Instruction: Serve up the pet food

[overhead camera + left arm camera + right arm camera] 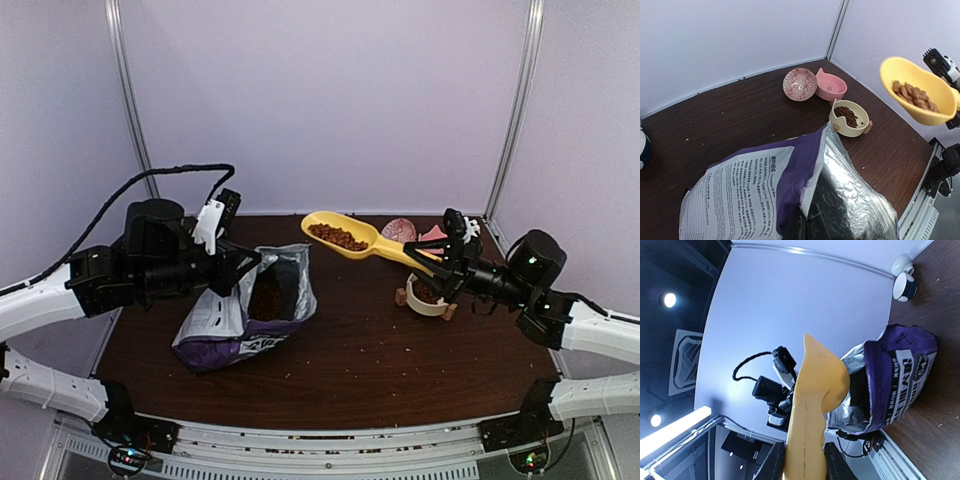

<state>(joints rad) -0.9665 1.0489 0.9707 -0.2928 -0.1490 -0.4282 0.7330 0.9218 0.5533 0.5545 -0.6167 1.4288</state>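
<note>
Over the surface (400, 350), right end effector (436, 262) clamps the scoop (372, 241) of pet food (337, 237); left end effector (245, 266) pinches the bag (225, 325)

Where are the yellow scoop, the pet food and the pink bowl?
yellow scoop (922, 115), left wrist view, on its outer wall.
pet food (914, 95), left wrist view, heap inside the scoop.
pink bowl (830, 91), left wrist view, on its side wall.

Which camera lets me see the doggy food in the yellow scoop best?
The left wrist view: the pet food sits close and clear inside the yellow scoop. The top external view shows the pet food smaller. The right wrist view sees only the yellow scoop from underneath, no food.
</note>
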